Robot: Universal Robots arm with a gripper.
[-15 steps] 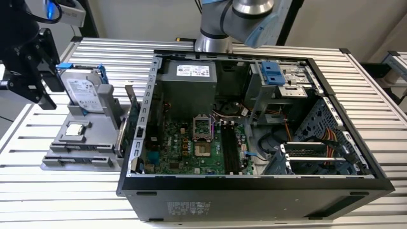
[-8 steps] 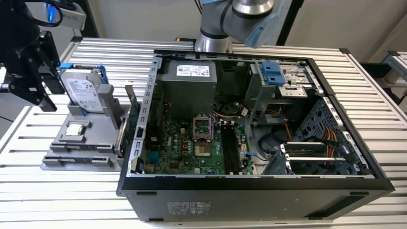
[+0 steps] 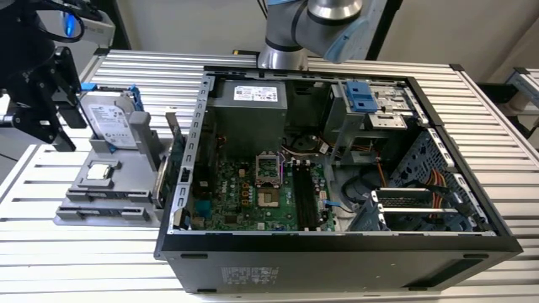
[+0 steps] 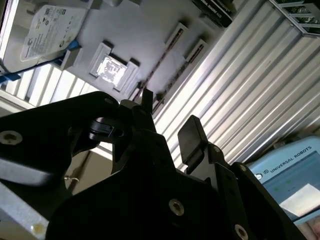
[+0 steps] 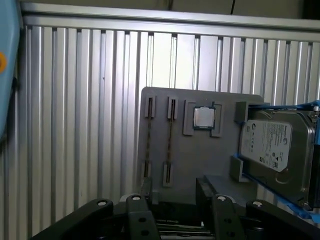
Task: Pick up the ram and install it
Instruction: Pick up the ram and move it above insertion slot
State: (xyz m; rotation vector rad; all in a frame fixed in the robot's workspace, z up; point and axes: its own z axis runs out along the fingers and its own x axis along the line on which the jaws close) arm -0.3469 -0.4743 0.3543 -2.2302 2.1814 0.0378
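Hand (image 5: 175, 189) hovers empty, fingers (image 5: 212, 205) apart, above the gray holder (image 5: 210, 155) on the bench (image 5: 75, 125). The ram (image 5: 170, 142) stands on edge there, probably so it's easy to pinch.

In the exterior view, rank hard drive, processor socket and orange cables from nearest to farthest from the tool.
1. Hard drive, beside the tool, exterior view's left.
2. Processor socket, middle of the computer case.
3. Orange cables, exterior view's right.

arm (image 3: 282, 38): silver tube, pale-blue joint cap (image 3: 349, 31) | claw (image 5: 175, 194): black, silver screws (image 5: 102, 203)
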